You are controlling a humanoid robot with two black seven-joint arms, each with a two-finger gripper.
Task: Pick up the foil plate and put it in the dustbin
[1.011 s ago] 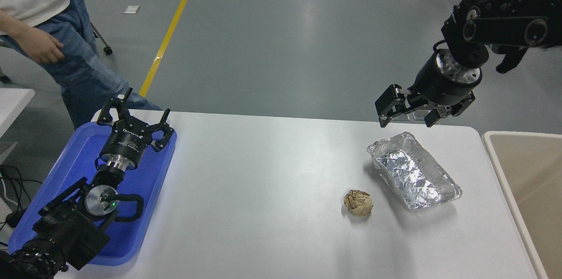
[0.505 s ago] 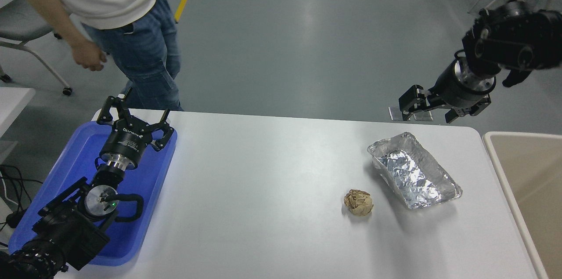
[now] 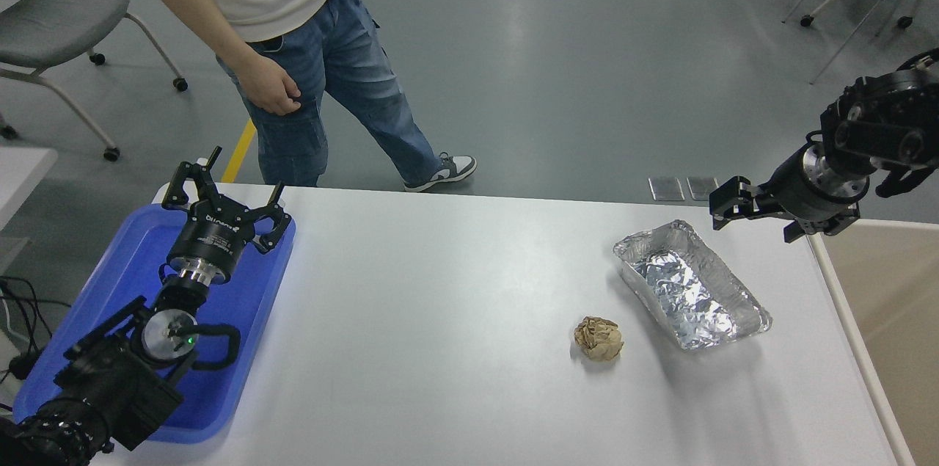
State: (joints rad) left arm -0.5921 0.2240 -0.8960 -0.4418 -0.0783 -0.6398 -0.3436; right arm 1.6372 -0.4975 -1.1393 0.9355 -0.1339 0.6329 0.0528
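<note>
One foil plate (image 3: 691, 285), long axis running far-left to near-right.

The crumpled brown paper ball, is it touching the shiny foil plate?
Apart. The head view shows bare white table between the brown paper ball and the crinkled silver foil plate.

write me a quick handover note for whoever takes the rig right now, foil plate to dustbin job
Right hand: open, empty, in the air past the table's far right corner, beyond the foil plate.
Left hand: open, parked over the blue tray.
Foil plate lies upright on the table, brown paper ball beside it. Dustbin at the table's right edge.
Done: nothing. Left: grasp plate, drop in dustbin.
</note>
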